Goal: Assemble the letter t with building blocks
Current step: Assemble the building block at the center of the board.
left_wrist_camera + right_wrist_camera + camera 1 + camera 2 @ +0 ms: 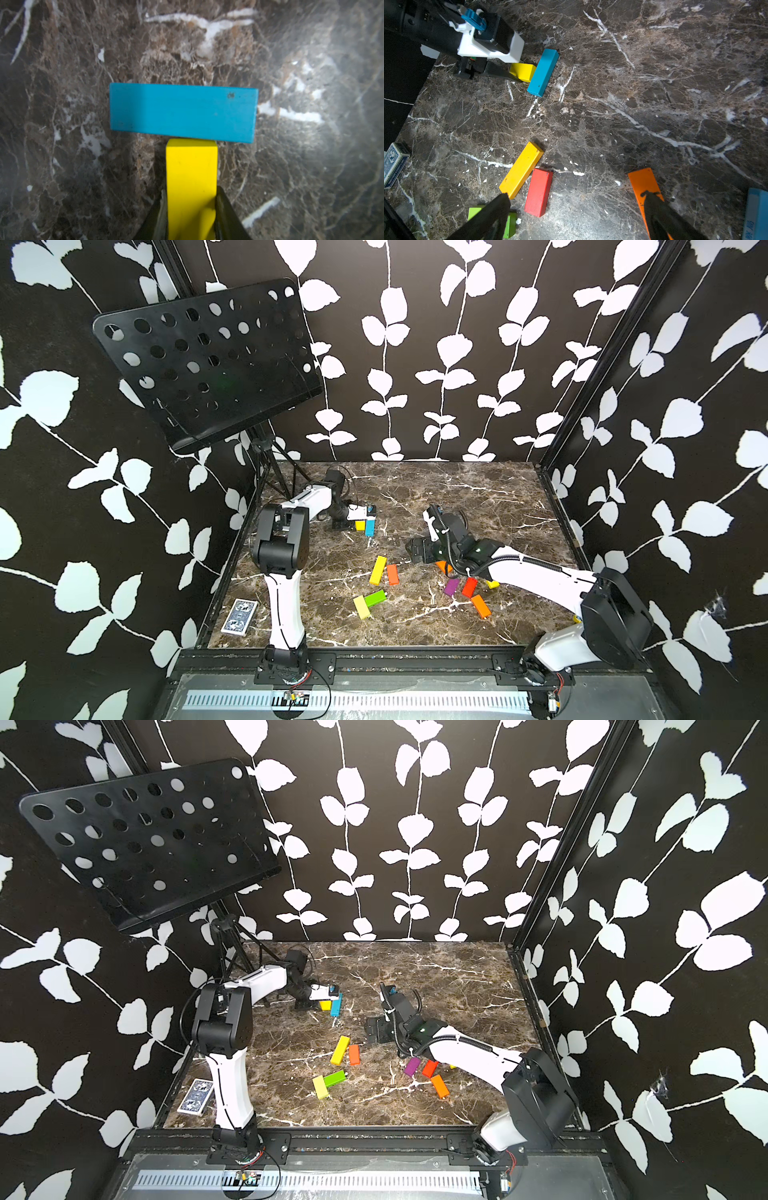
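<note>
The table (pixel 457 497) is strewn across its middle with loose blocks (pixel 378 570). The right pincer (pixel 576 196) is held spread wide and empty above them, one finger seen over an orange block (pixel 641 180). At the far left, a short yellow block (pixel 191 166) is pinched by the left pincer (pixel 191 195), and its end is set against the long side of a blue block (pixel 182 112).

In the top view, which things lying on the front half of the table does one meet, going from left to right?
Card box → pale yellow block → long yellow block → red-orange block → purple block → red block. The green block and orange block overlap neighbours, so they are omitted.
</note>
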Tool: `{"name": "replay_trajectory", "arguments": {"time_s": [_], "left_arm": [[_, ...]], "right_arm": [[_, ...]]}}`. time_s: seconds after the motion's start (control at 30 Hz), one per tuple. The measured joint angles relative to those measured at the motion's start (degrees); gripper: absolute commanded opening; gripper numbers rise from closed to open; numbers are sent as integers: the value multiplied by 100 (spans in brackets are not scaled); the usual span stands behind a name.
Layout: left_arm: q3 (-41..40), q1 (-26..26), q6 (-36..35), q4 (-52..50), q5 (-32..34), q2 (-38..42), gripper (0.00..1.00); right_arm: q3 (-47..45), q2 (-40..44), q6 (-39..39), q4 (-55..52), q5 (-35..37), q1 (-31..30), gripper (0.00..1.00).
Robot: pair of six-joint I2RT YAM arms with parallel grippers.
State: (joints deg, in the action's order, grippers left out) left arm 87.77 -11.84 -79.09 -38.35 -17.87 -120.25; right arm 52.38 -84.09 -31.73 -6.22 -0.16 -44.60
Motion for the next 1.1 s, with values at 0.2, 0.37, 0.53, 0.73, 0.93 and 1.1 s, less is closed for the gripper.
{"name": "replay_trajectory", "arguments": {"time_s": [0.2, 0.37, 0.53, 0.73, 0.93, 1.1], "left_arm": [[116, -52, 2, -35, 37, -24, 0], [142, -63, 2, -83, 83, -66, 0], [214, -81, 0, -175, 103, -116, 0], [223, -127, 20, -234, 101, -136, 0], [409, -127, 109, -358, 83, -256, 0], [474, -127, 153, -393, 85, -295, 0]], "right_arm": [[-74, 0, -2, 52, -13, 4, 98], [-129, 0, -7, 83, -28, 11, 98], [-133, 0, -20, 103, -35, 15, 98], [-149, 0, -22, 127, -55, 15, 98], [-151, 0, -22, 127, -55, 17, 98], [-155, 0, -24, 127, -55, 26, 98]]}}
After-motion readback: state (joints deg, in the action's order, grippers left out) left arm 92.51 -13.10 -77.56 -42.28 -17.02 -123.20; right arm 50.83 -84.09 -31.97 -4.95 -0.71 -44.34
